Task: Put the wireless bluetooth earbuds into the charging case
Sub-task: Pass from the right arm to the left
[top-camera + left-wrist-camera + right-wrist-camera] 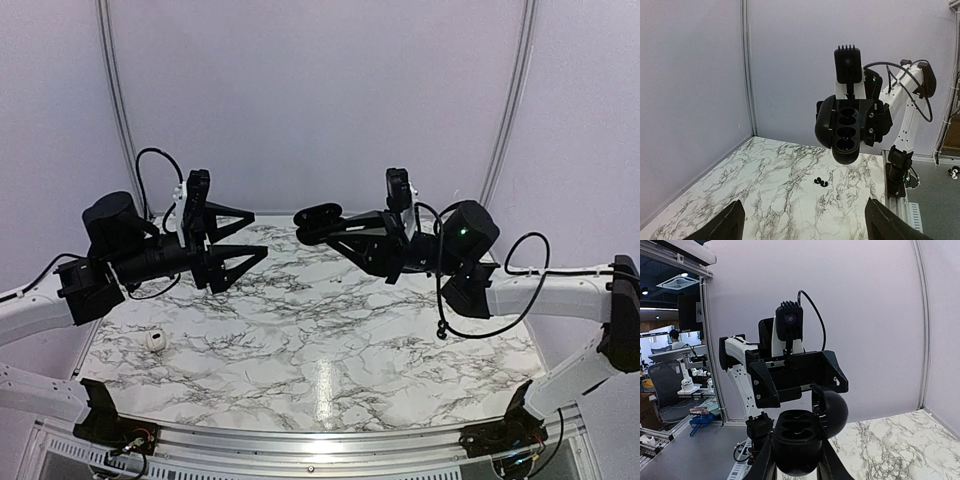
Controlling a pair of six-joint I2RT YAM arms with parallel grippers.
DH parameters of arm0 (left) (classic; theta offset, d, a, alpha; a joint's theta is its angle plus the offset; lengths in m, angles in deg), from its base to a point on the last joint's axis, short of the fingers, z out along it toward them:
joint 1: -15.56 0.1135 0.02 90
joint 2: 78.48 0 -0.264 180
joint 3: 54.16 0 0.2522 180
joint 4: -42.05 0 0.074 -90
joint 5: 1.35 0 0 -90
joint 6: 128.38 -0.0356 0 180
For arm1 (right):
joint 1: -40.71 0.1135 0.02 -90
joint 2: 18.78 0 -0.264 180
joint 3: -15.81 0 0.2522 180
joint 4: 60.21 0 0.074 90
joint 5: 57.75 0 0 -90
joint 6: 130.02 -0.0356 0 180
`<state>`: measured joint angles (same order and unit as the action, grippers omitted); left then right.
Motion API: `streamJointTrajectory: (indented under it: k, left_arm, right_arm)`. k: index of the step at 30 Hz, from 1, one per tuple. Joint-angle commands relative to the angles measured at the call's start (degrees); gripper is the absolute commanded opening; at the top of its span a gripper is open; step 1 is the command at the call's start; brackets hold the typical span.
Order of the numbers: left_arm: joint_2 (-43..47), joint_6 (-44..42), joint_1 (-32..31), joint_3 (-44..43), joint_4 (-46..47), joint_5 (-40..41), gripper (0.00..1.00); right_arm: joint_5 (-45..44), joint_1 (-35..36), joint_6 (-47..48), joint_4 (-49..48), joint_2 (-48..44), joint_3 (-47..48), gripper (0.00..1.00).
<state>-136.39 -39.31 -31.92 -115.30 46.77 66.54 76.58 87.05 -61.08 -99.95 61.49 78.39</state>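
The charging case point(796, 437) I see is black and glossy, not white. Its lid point(834, 407) is swung open and its two wells are empty. My right gripper point(796, 467) is shut on its base and holds it high above the table, wells turned toward the left arm; it also shows in the top view point(318, 217) and the left wrist view point(846, 131). Two tiny black earbuds point(821, 181) lie together on the marble below the case. I cannot make them out in the top view. My left gripper point(250, 236) is open and empty in the air, pointing at the case.
A small white round object point(155, 340) with a dark spot lies on the marble table point(330, 350) near the front left. The table has metal rails along its near edge point(320, 440) and white walls at the back.
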Motion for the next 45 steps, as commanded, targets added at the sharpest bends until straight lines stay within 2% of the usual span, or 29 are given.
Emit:
streamJointTrajectory:
  k: [1,13,22,45]
  left_arm:
    - [-1.8,-3.3,-1.6,-0.4,3.1,-2.4,0.86]
    - [-3.6,-3.7,-7.1,0.3,10.7,0.0,0.76]
    - [-5.8,-2.4,-7.7,-1.0,14.1,0.2,0.64]
    - [-8.2,3.7,-9.2,-2.5,18.8,-2.1,0.49]
  right_arm:
    - [-0.4,-0.4,-2.2,-4.9,0.6,2.7,0.00]
    - [-3.0,2.6,-1.0,-8.1,0.6,2.1,0.00]
    - [-3.9,4.5,-2.8,-14.5,2.7,1.4,0.00]
    - [-7.1,7.7,-2.6,-20.7,6.4,0.9,0.00]
